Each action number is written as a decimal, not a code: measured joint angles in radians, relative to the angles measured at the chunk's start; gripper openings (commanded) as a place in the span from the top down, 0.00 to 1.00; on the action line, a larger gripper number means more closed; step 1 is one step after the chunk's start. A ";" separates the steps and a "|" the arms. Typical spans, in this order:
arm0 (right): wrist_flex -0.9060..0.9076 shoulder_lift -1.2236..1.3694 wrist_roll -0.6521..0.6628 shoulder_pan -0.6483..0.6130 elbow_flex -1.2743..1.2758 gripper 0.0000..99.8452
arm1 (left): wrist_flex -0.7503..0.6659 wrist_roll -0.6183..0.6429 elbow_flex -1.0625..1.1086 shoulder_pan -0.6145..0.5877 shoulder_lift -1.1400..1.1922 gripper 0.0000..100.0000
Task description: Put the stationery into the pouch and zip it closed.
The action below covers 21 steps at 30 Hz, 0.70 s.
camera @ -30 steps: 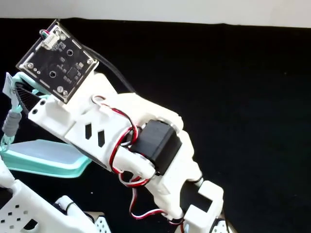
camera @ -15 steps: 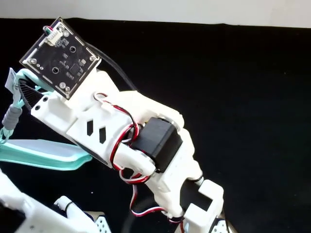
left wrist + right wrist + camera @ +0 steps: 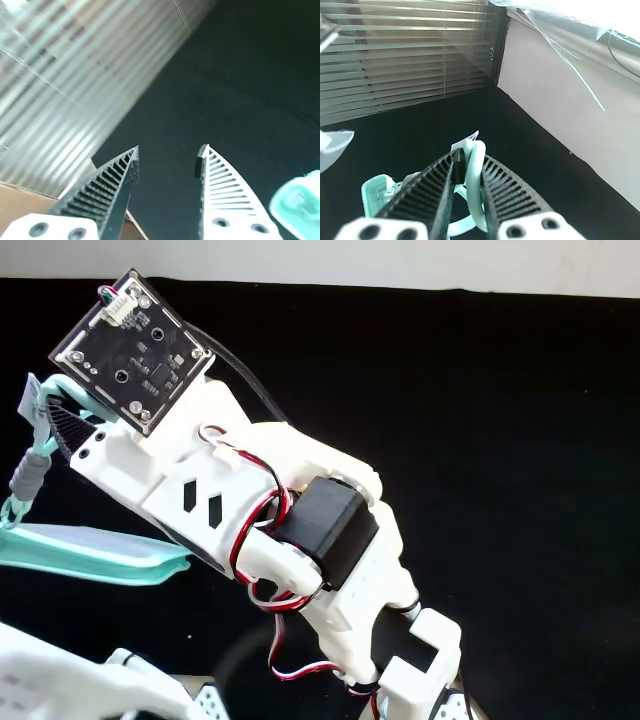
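A teal pouch [image 3: 100, 556] with a translucent side hangs at the left of the high view, its rim lying nearly level. Its teal loop [image 3: 42, 400] and a grey zip pull [image 3: 25, 480] rise to my right gripper [image 3: 60, 428], tucked under the arm's camera board. In the right wrist view my right gripper [image 3: 470, 157] is shut on the teal loop [image 3: 476, 167], and part of the pouch [image 3: 377, 192] hangs below. My left gripper [image 3: 167, 152] is open over the black table with nothing between its fingers; a corner of the pouch [image 3: 300, 205] lies beside one finger.
The right arm's white body [image 3: 320, 540] with red and black wires fills the middle of the high view. Part of the left arm [image 3: 70, 680] is at the lower left. A black table [image 3: 500, 440] stretches to the right, with window blinds [image 3: 395, 60] and a wall behind.
The right arm has risen a little and shifted right, taking the loop with it. The pouch's rim has flattened out. The left arm's part at the lower left has dropped lower.
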 measured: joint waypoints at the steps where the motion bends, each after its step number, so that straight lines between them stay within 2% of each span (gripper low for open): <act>1: 0.000 0.000 0.000 0.002 0.000 0.99 | 0.000 0.000 -0.008 0.003 0.021 0.79; 9: 0.000 0.000 0.000 0.003 0.000 0.99 | 0.000 -0.008 -0.061 0.028 0.103 0.79; 14: 0.000 0.000 0.000 0.003 0.000 0.99 | 0.005 -0.077 -0.081 0.075 0.103 0.79; 21: 0.000 0.000 0.000 0.003 0.000 0.99 | 0.066 -0.181 -0.081 0.078 0.103 0.79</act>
